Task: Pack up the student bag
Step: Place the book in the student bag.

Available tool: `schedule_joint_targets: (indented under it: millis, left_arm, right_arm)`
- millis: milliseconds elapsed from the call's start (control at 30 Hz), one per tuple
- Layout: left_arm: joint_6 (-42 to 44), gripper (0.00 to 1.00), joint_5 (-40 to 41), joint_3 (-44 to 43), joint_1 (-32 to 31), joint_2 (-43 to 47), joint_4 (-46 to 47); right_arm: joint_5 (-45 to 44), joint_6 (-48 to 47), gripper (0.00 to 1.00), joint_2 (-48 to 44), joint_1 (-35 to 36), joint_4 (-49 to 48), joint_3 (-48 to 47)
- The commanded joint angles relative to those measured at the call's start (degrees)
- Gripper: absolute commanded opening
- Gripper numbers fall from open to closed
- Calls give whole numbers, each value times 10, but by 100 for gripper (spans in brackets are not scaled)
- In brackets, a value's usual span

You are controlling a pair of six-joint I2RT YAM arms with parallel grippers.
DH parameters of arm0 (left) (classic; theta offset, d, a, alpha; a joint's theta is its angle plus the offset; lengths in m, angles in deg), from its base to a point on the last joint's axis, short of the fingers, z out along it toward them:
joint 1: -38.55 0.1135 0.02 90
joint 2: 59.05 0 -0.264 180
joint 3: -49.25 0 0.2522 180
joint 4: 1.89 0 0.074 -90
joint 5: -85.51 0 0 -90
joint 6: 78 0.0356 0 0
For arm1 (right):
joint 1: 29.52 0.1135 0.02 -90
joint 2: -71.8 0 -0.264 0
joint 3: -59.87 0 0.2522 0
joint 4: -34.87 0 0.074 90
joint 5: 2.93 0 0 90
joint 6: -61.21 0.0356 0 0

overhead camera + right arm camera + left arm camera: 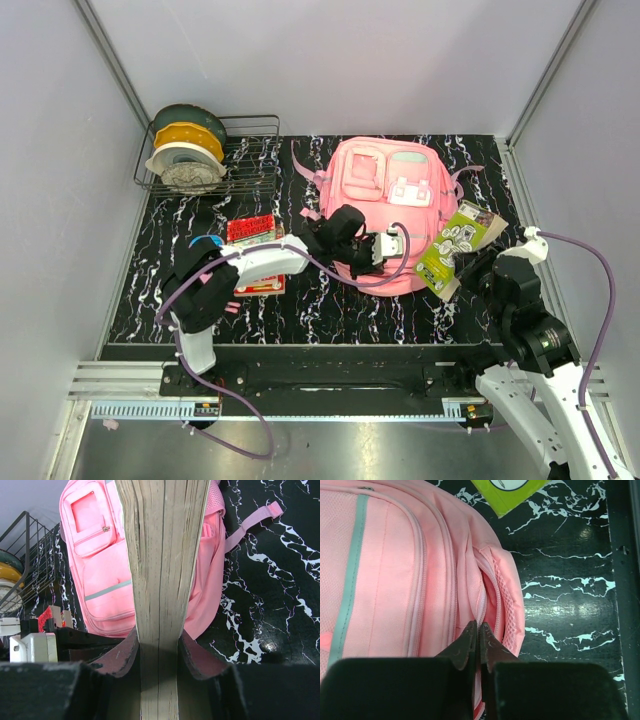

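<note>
- Your left gripper (pixel 479 631) is clenched shut, its tips at the zipper seam of the large pink fabric backpack (pixel 385 205).
- Your right gripper (pixel 159 652) grasps a thick green-covered book (pixel 455 243).
- The backpack lies pockets-up mid-table (pixel 330 310), its long axis running near-to-far and its rounded end towards you.

Soft, even light falls from overhead and shadows are faint. Under my left wrist, a white glare patch sits on the glossy marbled table (pixel 560 611). My right fingers (pixel 117 657) look dark and blurred at the frame's bottom, while the book (pixel 160 580) is sharper.
</note>
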Motion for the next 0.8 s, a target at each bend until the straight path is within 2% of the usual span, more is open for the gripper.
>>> schedule_joint_targets:
  millis: [0, 67, 100, 200, 400, 600, 767]
  left_arm:
    - [-18, 0, 55, 8, -1, 57, 69]
    - [-47, 0, 110, 12, 0, 78, 105]
    - [-56, 0, 167, 11, 0, 94, 112]
    - [-53, 0, 210, 2, 4, 120, 127]
    - [-60, 0, 276, -56, 18, 126, 115]
    - [-53, 0, 318, -88, 24, 133, 161]
    - [-63, 0, 360, -113, 23, 146, 174]
  right_arm:
    - [-3, 1, 0, -4, -2, -54, -15]
    - [25, 12, 0, -8, -2, -52, -14]
    - [40, 19, 0, -11, -2, -53, -8]
    - [92, 49, 0, -33, -2, -54, 12]
    - [149, 73, 0, -89, -2, -31, -1]
    - [271, 110, 0, -92, -2, -24, 10]
    - [338, 178, 0, -115, -2, -84, 70]
